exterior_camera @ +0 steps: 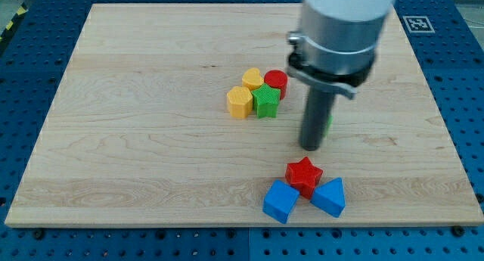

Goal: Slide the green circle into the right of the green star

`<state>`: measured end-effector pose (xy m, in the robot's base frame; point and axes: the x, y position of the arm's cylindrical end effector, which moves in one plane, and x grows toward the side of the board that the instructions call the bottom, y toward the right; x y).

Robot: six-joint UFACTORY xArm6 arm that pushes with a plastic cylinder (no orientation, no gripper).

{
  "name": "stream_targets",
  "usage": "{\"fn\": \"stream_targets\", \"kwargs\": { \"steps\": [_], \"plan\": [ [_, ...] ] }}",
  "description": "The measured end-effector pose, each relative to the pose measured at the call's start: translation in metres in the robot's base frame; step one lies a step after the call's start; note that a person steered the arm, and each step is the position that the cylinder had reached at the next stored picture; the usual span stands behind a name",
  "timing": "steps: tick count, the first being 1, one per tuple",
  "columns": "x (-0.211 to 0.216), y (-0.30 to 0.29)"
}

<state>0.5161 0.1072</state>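
Observation:
The green star (265, 100) lies near the board's middle, packed among other blocks. Only a thin green sliver of the green circle (330, 121) shows at the right edge of the rod; the rest is hidden behind it. My tip (311, 148) rests on the board to the right of and below the green star, about sixty pixels from it. The tip stands just in front of the hidden green circle, above the red star.
A yellow hexagon (239, 102) touches the green star's left side, with another yellow block (252, 79) and a red circle (276, 82) above it. A red star (304, 175), a blue cube (280, 201) and a blue triangle (330, 197) cluster near the wooden board's (136, 140) bottom edge.

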Motion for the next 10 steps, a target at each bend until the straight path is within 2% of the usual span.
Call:
{"fn": "stream_targets", "kwargs": {
  "steps": [2, 3, 4, 5, 7, 8, 10],
  "plan": [
    [0.015, 0.029],
    [0.002, 0.055],
    [-0.024, 0.048],
    [-0.031, 0.029],
    [0.001, 0.040],
    [-0.003, 0.024],
    [-0.045, -0.014]
  ]
}}
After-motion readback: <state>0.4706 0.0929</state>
